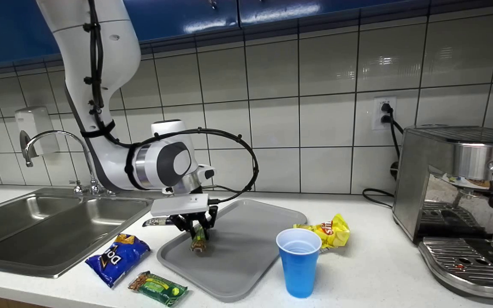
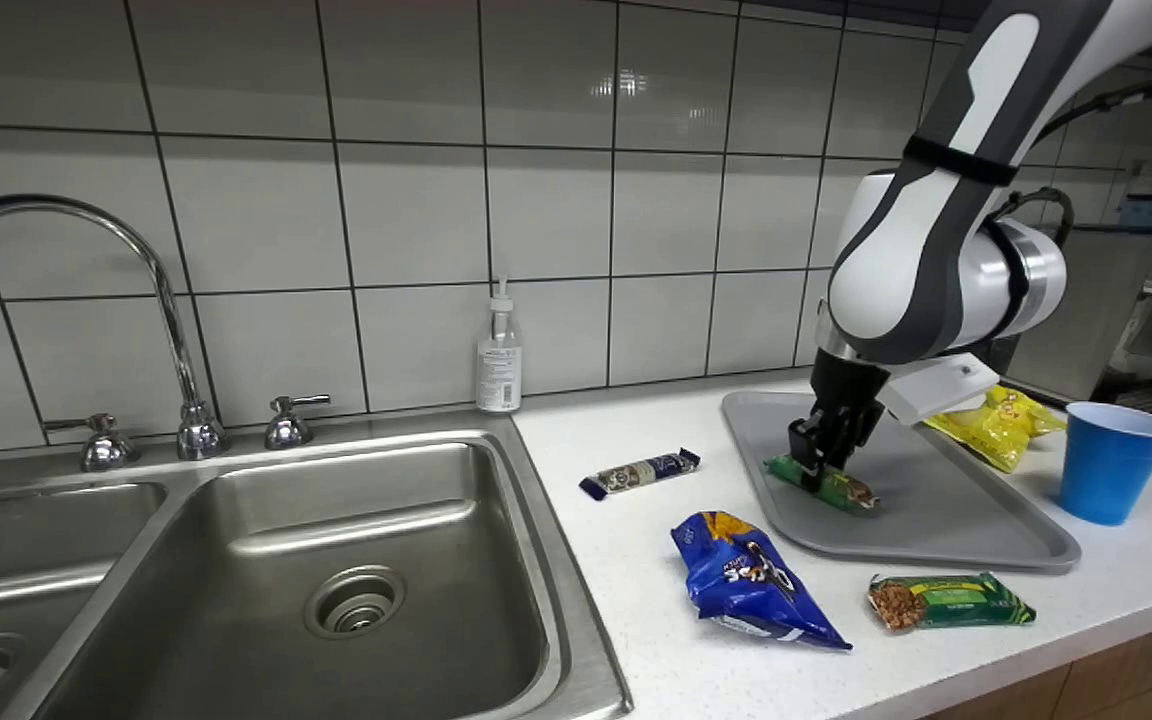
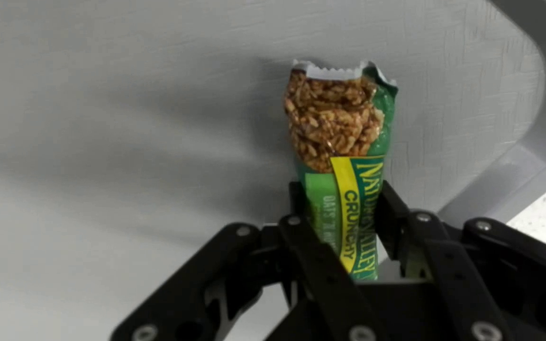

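Note:
My gripper (image 1: 200, 234) points down over the grey tray (image 1: 250, 256), and it shows also in an exterior view (image 2: 818, 470). In the wrist view its two black fingers (image 3: 341, 203) press against both long sides of a green granola bar (image 3: 337, 137). The bar's brown printed end sticks out past the fingertips, and its near end is hidden by the gripper. The bar shows in both exterior views (image 1: 198, 244) (image 2: 851, 493), lying level at the tray's surface. I cannot tell whether it touches the tray.
A blue chip bag (image 1: 118, 259), another green granola bar (image 1: 161, 288) and a dark-ended snack bar (image 2: 641, 473) lie beside the tray. A blue cup (image 1: 299, 267) and yellow chip bag (image 1: 334, 231) stand opposite. A sink (image 2: 336, 460), soap bottle (image 2: 500, 365) and coffee machine (image 1: 426, 188) are farther out.

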